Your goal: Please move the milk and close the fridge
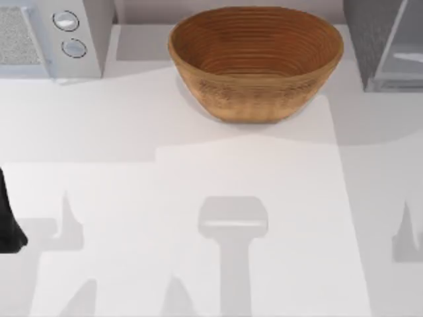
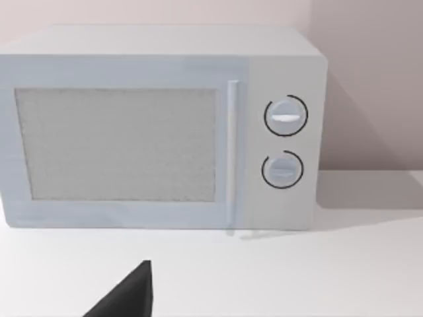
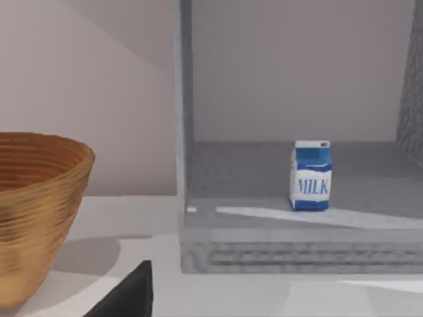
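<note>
At the table's left edge, the left arm point(image 1: 10, 221) is low; I cannot tell its claw's state. The milk point(image 3: 310, 176) stands upright inside the open fridge point(image 3: 264, 254).

left arm point(image 1: 9, 221): dark, at the table's left edge | left tool fingertip point(image 2: 129, 294): dark wedge, low in wrist view

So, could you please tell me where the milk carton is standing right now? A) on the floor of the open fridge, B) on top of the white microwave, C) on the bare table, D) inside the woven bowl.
A: the right wrist view shows the milk upright inside the fridge.
</note>
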{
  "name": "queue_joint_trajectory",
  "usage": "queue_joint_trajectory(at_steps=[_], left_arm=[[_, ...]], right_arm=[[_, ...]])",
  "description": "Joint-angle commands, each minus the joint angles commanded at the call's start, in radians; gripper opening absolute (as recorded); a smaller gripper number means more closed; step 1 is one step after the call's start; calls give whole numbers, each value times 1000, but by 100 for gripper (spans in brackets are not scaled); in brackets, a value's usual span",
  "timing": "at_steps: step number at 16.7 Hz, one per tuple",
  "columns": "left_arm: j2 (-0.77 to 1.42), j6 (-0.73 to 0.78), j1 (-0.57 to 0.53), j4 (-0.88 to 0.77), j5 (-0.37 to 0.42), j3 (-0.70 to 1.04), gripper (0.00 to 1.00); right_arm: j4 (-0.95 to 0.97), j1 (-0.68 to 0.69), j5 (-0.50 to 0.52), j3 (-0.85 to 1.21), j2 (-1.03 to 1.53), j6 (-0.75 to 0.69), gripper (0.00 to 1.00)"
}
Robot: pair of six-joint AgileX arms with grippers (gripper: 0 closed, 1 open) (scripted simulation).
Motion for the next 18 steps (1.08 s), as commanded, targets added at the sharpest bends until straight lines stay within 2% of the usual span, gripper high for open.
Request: queue_joint_trajectory(at_steps=[11, 14, 18], left_arm=[[0, 0, 0, 0, 0, 0, 100], [0, 0, 0, 0, 0, 0, 100], [0, 0, 0, 0, 0, 0, 100]], right_arm=[[-921, 5, 2, 398, -486, -11, 100], [-1058, 5, 3, 459, -560, -10, 100], [-1099, 5, 4, 479, -585, -9, 100]])
